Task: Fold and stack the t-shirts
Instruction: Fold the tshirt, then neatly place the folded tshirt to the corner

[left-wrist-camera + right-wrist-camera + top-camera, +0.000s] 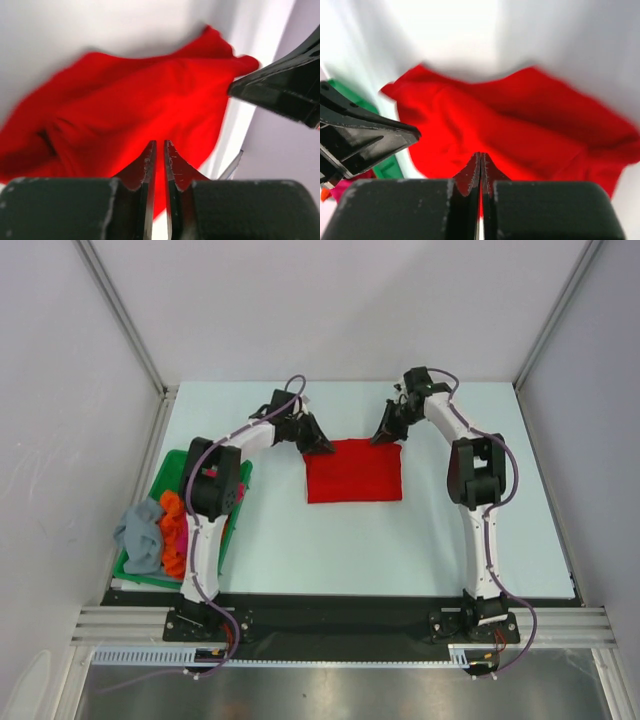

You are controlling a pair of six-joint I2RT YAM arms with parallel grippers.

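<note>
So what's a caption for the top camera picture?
Left gripper and right gripper at the far corners of the red t-shirt.

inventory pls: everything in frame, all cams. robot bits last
red t-shirt: 1, bright red, lying as a flat rectangle mid-table
grey-blue t-shirt: 1, grey-blue, crumpled over the tray's near-left edge
orange t-shirt: count unclear, orange, bunched in the tray pile
magenta-pink t-shirt: a sliver only, magenta-pink, in the same pile
tray: 1, green, left edge of the table
table: 1, pale
left arm: 1, white and black, reaching to the red shirt's far-left corner
right arm: 1, white and black, reaching to its far-right corner
left fingers: black, thin slit between; grip unclear
right fingers: black, shut; grip unclear
</note>
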